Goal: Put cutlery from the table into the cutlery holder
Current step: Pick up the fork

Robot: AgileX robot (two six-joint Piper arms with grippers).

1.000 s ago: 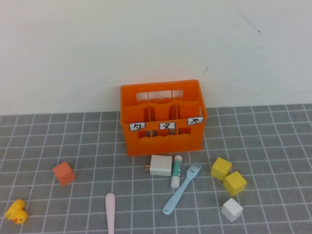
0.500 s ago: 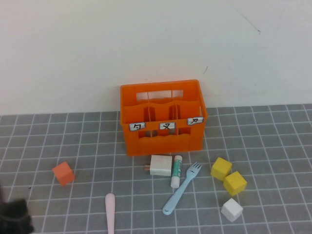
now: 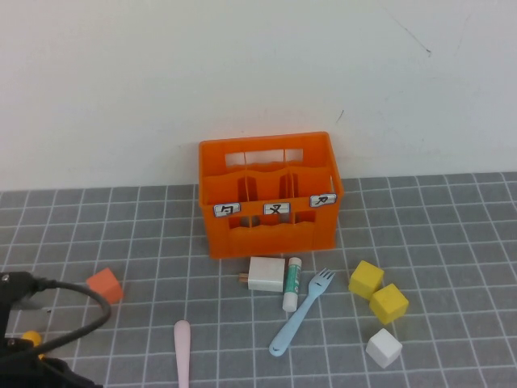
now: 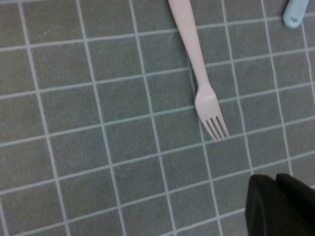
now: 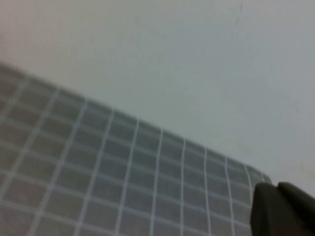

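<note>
The orange cutlery holder [image 3: 266, 238] stands at the back of the grey tiled table [image 3: 452, 242]. The light blue fork [image 3: 300, 314] lies in front of it, tines toward the holder. The pale pink fork [image 3: 182, 352] lies left of it at the front edge; the left wrist view shows most of its length, its tines [image 4: 197, 64] and the blue fork's handle end [image 4: 295, 12]. My left arm [image 3: 32, 356] is at the front left. My left gripper [image 4: 278, 206] is shut and empty, above the table beside the pink fork's tines. My right gripper [image 5: 283, 211] is shut and empty, facing wall and bare tiles.
A white block [image 3: 266, 274] and a white-and-green tube [image 3: 292, 283] lie between the holder and the blue fork. Two yellow cubes [image 3: 366, 280] [image 3: 388, 304] and a white cube [image 3: 384, 347] sit right of it. An orange cube [image 3: 105, 286] is at the left; a yellow duck [image 3: 31, 336] is mostly hidden.
My left arm has come up into the high view at the front left and now covers most of the yellow duck. The cutlery and the other objects have not moved.
</note>
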